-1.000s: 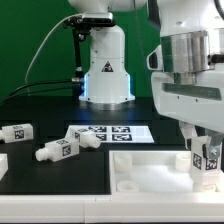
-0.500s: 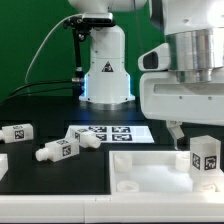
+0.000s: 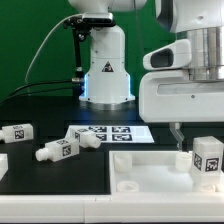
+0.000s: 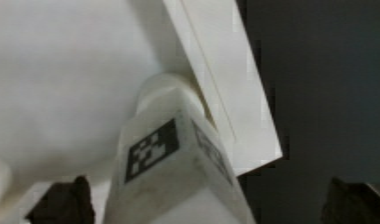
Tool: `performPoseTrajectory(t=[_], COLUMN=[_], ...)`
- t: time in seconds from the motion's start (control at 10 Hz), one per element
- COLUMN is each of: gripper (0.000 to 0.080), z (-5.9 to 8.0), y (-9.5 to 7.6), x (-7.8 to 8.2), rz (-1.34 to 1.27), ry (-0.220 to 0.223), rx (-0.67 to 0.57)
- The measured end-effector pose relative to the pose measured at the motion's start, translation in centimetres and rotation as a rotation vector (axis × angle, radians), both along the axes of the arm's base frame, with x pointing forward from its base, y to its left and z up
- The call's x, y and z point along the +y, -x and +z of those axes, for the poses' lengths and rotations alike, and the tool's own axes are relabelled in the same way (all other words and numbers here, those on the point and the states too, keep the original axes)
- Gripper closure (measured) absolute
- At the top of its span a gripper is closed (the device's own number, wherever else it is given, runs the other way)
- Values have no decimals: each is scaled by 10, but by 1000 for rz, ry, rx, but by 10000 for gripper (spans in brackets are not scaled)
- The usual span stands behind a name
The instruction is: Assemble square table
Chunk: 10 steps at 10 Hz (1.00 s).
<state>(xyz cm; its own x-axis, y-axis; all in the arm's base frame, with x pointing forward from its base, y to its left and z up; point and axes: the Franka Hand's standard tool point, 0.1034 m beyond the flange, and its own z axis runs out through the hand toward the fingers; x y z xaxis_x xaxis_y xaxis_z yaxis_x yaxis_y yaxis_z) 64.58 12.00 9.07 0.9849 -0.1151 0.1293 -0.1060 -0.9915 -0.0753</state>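
The white square tabletop (image 3: 150, 172) lies flat at the front of the black table. One white leg (image 3: 207, 160) with a black-and-white tag stands upright at its corner on the exterior view's right. My gripper (image 3: 200, 135) hangs just above that leg, open, with one fingertip (image 3: 177, 132) showing beside it. In the wrist view the leg (image 4: 169, 150) rises from the tabletop (image 4: 62, 80) between my spread gripper (image 4: 210, 205), and neither dark fingertip (image 4: 66, 203) touches it. Three loose legs (image 3: 18, 133) (image 3: 60, 150) lie at the exterior view's left.
The marker board (image 3: 110, 132) lies behind the tabletop. The robot's white base (image 3: 105, 70) stands at the back centre, with a black cable running off to the exterior view's left. Another white piece (image 3: 3, 163) shows at that left edge.
My gripper has opened and let go of the upright leg, then moved a little at the same height. The leg stays standing on the tabletop's corner. The loose legs have not moved.
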Motion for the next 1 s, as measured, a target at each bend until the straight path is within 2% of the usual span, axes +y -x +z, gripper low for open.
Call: performPoseTrajectory(t=[0.1,0.2,0.3,0.4,0.6,0.9,1.0], gripper=[150,150,271,271,520,518,518], z=[2,2,2,1,1,1,1], y=[-1,-1,-1,-1,-1,-1,1], x=[-6,-12,-10,-10,-10,-12,-12], rz=[200,297,220,211,141,-90,-296], ry=[26,34,24,23,14,-12,-21], rx=[-2,7,6,7,12,26,37])
